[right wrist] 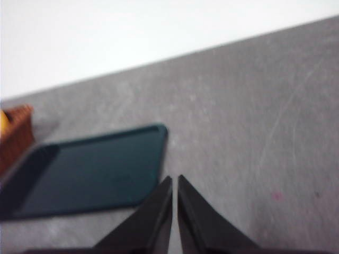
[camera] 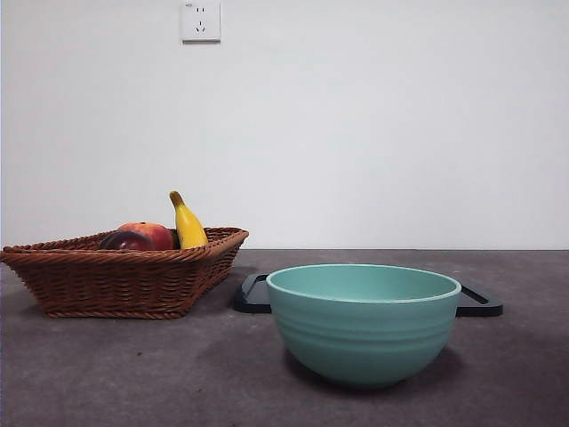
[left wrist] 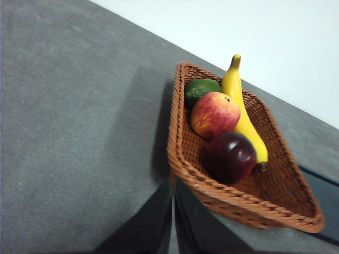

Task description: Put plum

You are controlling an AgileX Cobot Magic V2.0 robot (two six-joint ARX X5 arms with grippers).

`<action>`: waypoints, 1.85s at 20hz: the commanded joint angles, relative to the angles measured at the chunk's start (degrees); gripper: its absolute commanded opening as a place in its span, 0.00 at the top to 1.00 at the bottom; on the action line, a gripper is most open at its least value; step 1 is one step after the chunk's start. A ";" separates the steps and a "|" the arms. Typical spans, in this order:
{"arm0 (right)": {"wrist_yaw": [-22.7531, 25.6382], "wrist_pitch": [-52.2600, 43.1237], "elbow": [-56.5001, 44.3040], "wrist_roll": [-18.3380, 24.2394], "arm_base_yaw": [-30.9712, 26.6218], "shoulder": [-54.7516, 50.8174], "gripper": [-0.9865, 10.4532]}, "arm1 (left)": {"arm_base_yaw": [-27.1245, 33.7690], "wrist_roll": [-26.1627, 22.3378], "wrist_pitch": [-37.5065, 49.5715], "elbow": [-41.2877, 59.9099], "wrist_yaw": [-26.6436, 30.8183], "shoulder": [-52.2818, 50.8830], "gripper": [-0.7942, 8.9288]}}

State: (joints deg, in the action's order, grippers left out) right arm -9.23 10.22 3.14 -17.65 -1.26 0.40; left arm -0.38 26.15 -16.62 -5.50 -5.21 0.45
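Left gripper (left wrist: 173, 211) has its jaws pressed together, nothing in them, and I have it hanging over bare table just outside the near corner of the wicker basket (left wrist: 183, 159). Right gripper (right wrist: 174, 203) is the same, jaws together and empty, over the grey table (right wrist: 254, 121) near a corner of the dark tray (right wrist: 90, 174).

Around the fruit: basket wall stands between my left gripper and the plum (left wrist: 231, 156). In the front view a teal bowl (camera: 364, 322) sits in front of the tray, well apart from the basket, with a wall socket (camera: 200, 20) high on the wall behind.

Plum lies inside the basket, touching the red-orange fruit (left wrist: 214, 114) and pressed against the banana (left wrist: 241, 111). It looks round, smooth, glossy, dark maroon going almost black, a bit smaller than the red-orange fruit. A green fruit (left wrist: 200, 89) sits at the far end.

Count: one plum, one red-orange fruit, one banana, one green fruit, one basket, one bowl, one tray.
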 commanded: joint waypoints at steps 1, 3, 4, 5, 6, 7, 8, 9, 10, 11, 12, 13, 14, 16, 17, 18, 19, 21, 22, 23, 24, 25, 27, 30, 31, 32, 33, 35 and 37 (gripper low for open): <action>-0.20 0.07 3.65 -1.97 -0.07 -0.13 0.91 | 0.04 1.03 -1.11 -3.69 -0.79 0.50 0.91; -0.20 2.05 6.21 -1.92 -0.07 -0.13 0.91 | 0.02 0.94 -2.54 -6.12 -0.85 1.31 0.91; -0.20 3.39 7.74 -1.88 -0.07 -0.11 0.91 | 0.02 0.92 -3.39 -7.52 -0.90 1.88 0.91; -0.20 4.72 9.16 -1.86 -0.07 -0.02 0.91 | 0.02 0.81 -4.13 -8.76 -0.92 2.45 0.91; -0.33 6.19 10.86 -1.81 -0.07 0.33 0.91 | 0.02 0.22 -5.18 -10.32 -1.09 3.21 0.91; -0.87 7.80 12.68 -1.55 -0.07 0.83 0.91 | 0.02 -0.44 -6.34 -11.96 -1.60 4.15 0.91; -1.53 9.09 14.21 -1.14 -0.07 1.31 0.91 | 0.02 -1.14 -7.41 -13.42 -2.23 5.07 0.91; -2.38 10.67 16.06 -0.92 -0.07 2.05 0.91 | 0.02 -1.88 -8.46 -14.95 -3.02 6.10 0.91; -3.37 12.24 17.97 -0.66 -0.07 2.93 0.91 | 0.00 -2.84 -9.66 -16.59 -4.04 7.30 0.91; -4.39 13.60 19.58 -0.11 -0.04 3.76 0.91 | 0.00 -3.74 -10.67 -17.99 -5.14 8.37 0.91; -5.66 15.23 21.46 0.76 -0.07 4.94 0.91 | 0.00 -4.76 -11.76 -19.54 -6.58 9.75 0.91; -6.82 17.07 23.39 1.70 -0.04 6.32 0.91 | 0.00 -5.75 -12.85 -21.14 -8.11 11.23 0.91; -7.96 18.71 25.05 2.43 -0.07 7.63 0.91 | 0.00 -6.69 -13.88 -22.51 -9.55 12.55 0.91; -10.19 22.56 28.92 4.70 -0.04 10.93 0.91 | 0.00 -9.16 -16.31 -25.73 -13.05 15.74 0.91; -11.15 24.15 30.58 5.70 -0.04 12.44 0.91 | -0.02 -10.27 -17.49 -27.19 -14.58 17.22 0.91; -12.44 25.70 32.35 6.67 -0.04 14.19 0.91 | -0.02 -11.52 -18.80 -28.76 -16.33 18.86 0.91; -13.92 27.32 34.14 7.54 -0.04 16.00 0.91 | -0.02 -12.81 -20.17 -30.34 -17.84 20.52 0.91; -16.41 30.18 37.27 8.98 0.02 19.26 0.91 | -0.02 -15.41 -23.04 -33.24 -20.44 23.65 0.91; -18.14 31.95 38.97 9.81 0.02 21.00 0.91 | -0.07 -16.70 -24.65 -34.71 -21.79 25.22 0.91; -19.47 33.55 40.46 10.67 0.02 22.58 0.91 | -0.09 -17.88 -26.16 -36.02 -22.99 26.62 0.91; -20.61 35.30 42.01 11.43 0.07 24.24 0.91 | -0.13 -19.06 -27.87 -37.40 -24.26 28.13 0.91; -21.42 37.05 43.54 12.22 0.09 25.79 0.91 | -0.15 -20.26 -29.62 -38.75 -25.40 29.57 0.91; -22.53 39.78 46.12 13.29 0.48 28.37 0.91 | -0.39 -22.58 -32.72 -41.16 -26.80 32.00 0.91; -23.93 45.29 50.34 15.39 2.34 33.05 0.91 | -1.51 -26.53 -37.97 -45.57 -28.06 35.91 0.91; -24.02 47.21 51.43 16.17 3.17 34.53 0.91 | -1.97 -27.52 -39.36 -46.77 -28.06 36.87 0.91; -24.00 49.88 52.59 17.44 4.31 36.17 0.91 | -2.47 -28.59 -41.03 -48.11 -28.06 37.97 0.91; -24.00 52.06 53.31 18.58 5.40 37.46 0.91 | -2.84 -29.40 -42.25 -48.94 -28.06 38.73 0.91; -23.78 55.12 53.77 20.26 7.52 39.30 0.91 | -3.45 -30.49 -43.41 -49.42 -28.06 39.56 0.91; -23.74 56.39 53.77 21.31 9.16 40.30 0.91 | -3.56 -30.67 -43.95 -49.42 -28.06 39.80 0.91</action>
State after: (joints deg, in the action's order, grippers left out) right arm -32.86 66.83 55.83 1.93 7.81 40.64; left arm -3.79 -3.31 -61.04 -53.95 -32.99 39.86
